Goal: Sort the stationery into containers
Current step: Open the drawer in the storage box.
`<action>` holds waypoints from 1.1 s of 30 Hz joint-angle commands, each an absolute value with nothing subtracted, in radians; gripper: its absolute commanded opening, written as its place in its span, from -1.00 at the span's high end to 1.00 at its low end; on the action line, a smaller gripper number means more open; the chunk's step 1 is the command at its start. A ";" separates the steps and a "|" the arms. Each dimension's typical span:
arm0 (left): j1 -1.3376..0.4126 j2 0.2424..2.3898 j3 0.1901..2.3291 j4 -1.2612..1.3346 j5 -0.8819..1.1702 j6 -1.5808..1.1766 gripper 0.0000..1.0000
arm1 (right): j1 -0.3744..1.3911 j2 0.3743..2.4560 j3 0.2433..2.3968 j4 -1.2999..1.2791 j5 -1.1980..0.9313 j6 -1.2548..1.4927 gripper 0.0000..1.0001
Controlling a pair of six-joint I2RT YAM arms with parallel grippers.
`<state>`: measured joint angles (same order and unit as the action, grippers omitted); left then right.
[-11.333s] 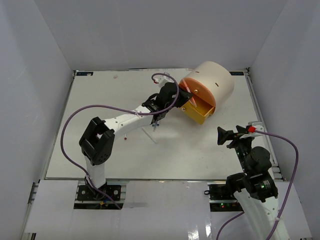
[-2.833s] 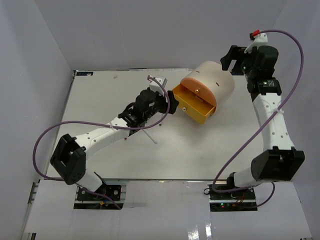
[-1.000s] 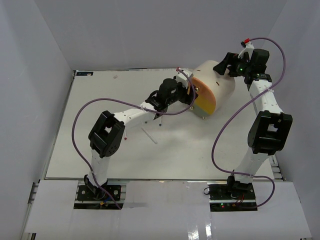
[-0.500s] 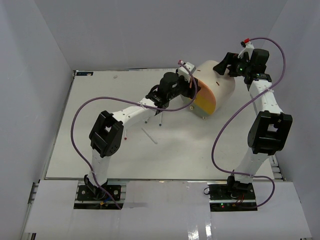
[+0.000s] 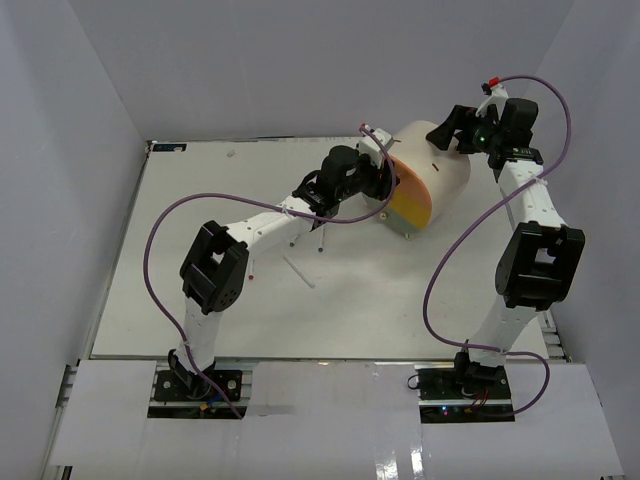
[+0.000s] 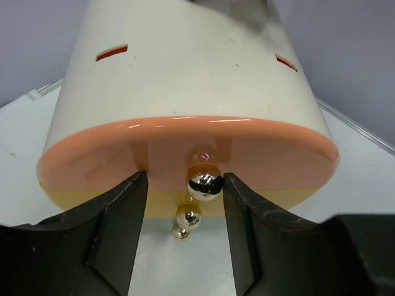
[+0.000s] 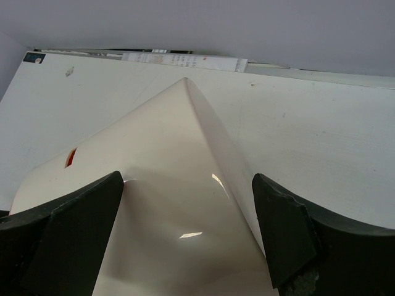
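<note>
Your left gripper (image 6: 184,185) stands open around the brass knob (image 6: 205,184) of the orange-pink drawer (image 6: 92,166), gripping nothing; close off-centre and it slips off, or the pull drags the organiser (image 5: 440,165) across the bench (image 5: 200,200) from under your wide-open right gripper (image 7: 186,182).

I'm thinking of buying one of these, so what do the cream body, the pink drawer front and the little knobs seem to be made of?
Cream body: likely plastic, perhaps painted metal; smooth, soft sheen, clean-cut slots.
Pink drawer front: probably glossy plastic; bright highlights along its curved edge.
Knobs: polished brass-coloured metal or metallised plastic; they mirror their surroundings.
</note>
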<state>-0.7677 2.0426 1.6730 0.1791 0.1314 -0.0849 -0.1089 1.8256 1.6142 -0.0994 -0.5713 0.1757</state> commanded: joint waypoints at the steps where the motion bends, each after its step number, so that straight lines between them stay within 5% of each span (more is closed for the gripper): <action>1: -0.764 2.048 1.710 0.179 0.153 -0.069 -0.24 | -0.106 1.784 1.603 -0.071 -0.568 0.175 -0.82; 13: -0.764 1.979 1.635 0.167 0.143 -0.064 0.33 | -0.107 1.789 1.595 -0.069 -0.542 0.169 -0.82; 33: -0.764 1.689 1.320 0.101 0.141 -0.153 0.32 | -0.107 1.789 1.582 -0.066 -0.505 0.149 -0.81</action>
<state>-0.7685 1.7752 1.3693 0.1272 0.1482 -0.1230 -0.1066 1.8191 1.5986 -0.0757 -0.5434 0.1757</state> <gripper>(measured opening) 0.358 0.906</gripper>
